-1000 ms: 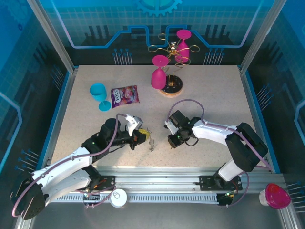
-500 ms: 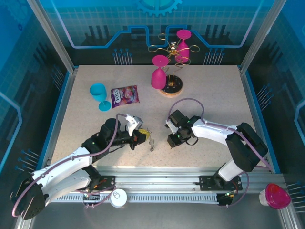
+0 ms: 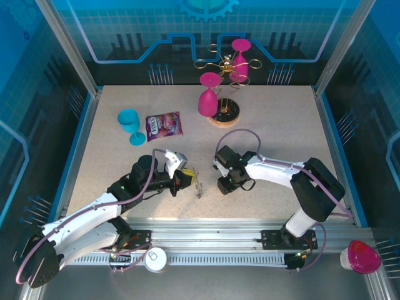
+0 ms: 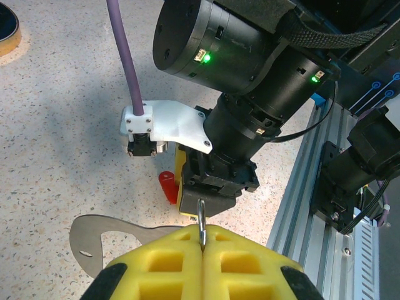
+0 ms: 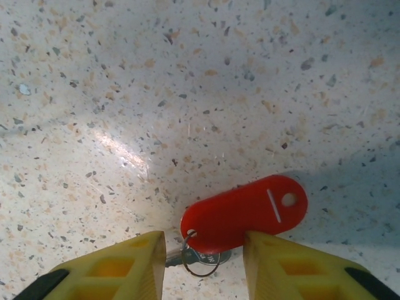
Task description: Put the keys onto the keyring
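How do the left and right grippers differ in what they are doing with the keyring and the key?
The left gripper is shut, while the right gripper is open. The left gripper pinches the keyring, whose flat grey plate juts out sideways; the right gripper holds nothing, and the red key lies flat on the table between its spread fingers. Both have yellow fingers but the left points sideways toward the right one, which points down at the table.

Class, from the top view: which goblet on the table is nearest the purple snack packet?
The blue goblet, just left of the packet; the pink goblets sit farther back at the gold rack.
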`<act>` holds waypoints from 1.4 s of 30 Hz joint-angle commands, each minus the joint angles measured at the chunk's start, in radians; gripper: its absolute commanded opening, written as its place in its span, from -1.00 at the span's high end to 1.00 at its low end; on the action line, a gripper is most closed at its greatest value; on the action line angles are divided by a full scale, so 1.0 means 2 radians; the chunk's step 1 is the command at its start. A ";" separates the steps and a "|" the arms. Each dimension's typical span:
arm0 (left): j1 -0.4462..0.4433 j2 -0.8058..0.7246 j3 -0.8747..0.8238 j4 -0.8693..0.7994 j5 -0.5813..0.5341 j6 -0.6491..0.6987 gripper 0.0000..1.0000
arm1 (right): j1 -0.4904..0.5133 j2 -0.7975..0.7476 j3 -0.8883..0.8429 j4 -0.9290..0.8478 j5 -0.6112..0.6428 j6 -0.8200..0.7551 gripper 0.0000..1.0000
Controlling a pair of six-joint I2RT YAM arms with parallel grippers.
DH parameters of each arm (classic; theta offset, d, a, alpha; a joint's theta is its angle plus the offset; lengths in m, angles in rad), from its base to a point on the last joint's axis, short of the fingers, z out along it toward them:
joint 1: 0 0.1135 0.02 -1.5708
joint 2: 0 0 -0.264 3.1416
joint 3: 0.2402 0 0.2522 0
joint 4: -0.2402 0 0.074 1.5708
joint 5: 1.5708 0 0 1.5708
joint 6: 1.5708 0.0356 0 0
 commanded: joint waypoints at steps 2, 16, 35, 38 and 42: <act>0.003 -0.011 -0.004 -0.002 0.001 0.001 1.00 | 0.005 0.004 0.016 -0.020 0.018 0.007 0.40; 0.003 -0.011 -0.005 -0.001 0.000 0.001 1.00 | 0.006 0.005 0.019 -0.023 0.024 0.003 0.65; 0.003 -0.013 -0.004 -0.003 0.000 0.001 1.00 | 0.006 0.019 0.024 -0.015 0.013 0.000 0.69; 0.003 -0.013 -0.004 -0.004 0.001 0.001 1.00 | 0.006 0.019 0.025 -0.015 0.012 0.000 0.72; 0.003 -0.012 -0.004 -0.003 0.001 0.001 1.00 | 0.006 0.018 0.025 -0.016 0.012 -0.001 0.81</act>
